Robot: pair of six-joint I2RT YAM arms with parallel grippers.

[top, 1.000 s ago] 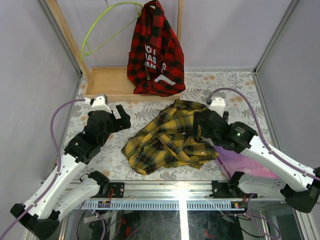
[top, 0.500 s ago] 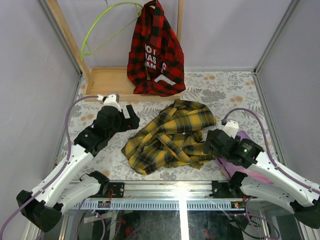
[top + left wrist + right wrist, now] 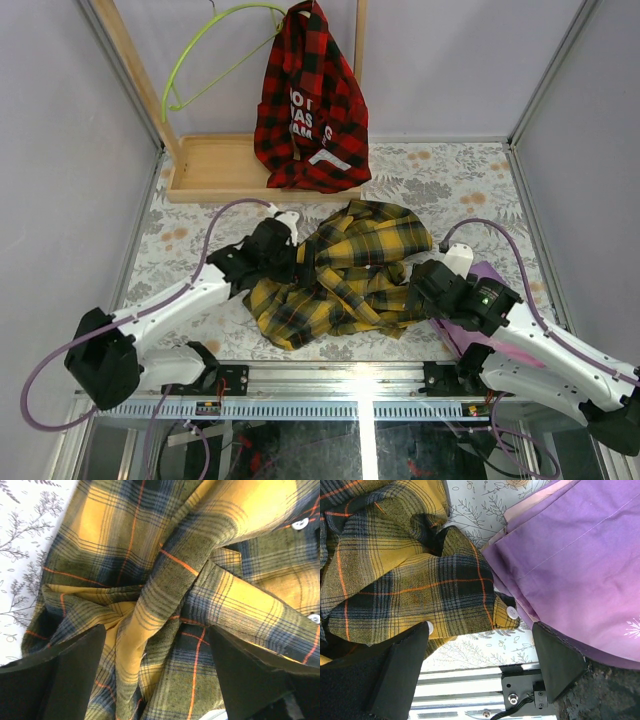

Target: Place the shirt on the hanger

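Note:
The yellow and dark plaid shirt [image 3: 345,270] lies crumpled on the floral table in the middle. The lime-green hanger [image 3: 200,55] hangs on the wooden rack at the back left. My left gripper [image 3: 300,262] is open and low over the shirt's left part; its view is filled with plaid folds [image 3: 165,580] between the fingers. My right gripper [image 3: 418,290] is open at the shirt's right edge; its view shows the shirt's buttoned edge [image 3: 420,585] beside a purple cloth [image 3: 580,565].
A red-and-black plaid shirt with white lettering [image 3: 310,100] hangs on the wooden rack [image 3: 215,165] at the back. The purple cloth [image 3: 490,320] lies at the front right under the right arm. The metal front rail [image 3: 360,405] runs along the near edge.
My left gripper has moved right from the bare table onto the shirt's left part. My right gripper drew back from the shirt's top right to its right edge, then held still.

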